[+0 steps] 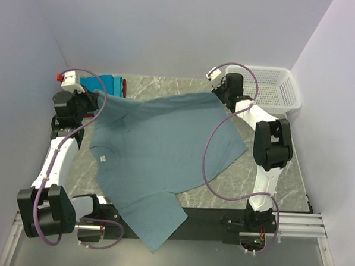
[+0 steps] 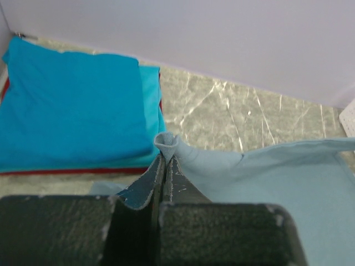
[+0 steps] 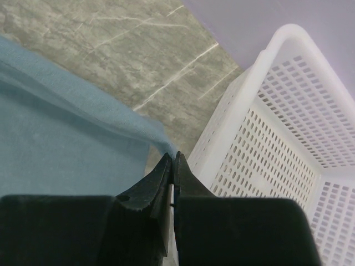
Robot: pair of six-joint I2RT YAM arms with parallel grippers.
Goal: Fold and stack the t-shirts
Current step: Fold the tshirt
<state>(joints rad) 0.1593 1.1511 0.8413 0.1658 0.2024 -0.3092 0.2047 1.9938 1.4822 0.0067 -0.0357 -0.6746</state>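
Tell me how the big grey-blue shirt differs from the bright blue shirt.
The grey-blue shirt is spread open across the table and hangs over its near edge; the bright blue shirt is folded into a rectangle. The grey-blue shirt is pinched by the left gripper and right gripper; the bright blue shirt lies untouched atop a pile. The grey-blue shirt is dull, the bright blue shirt vivid. Both are cloth.
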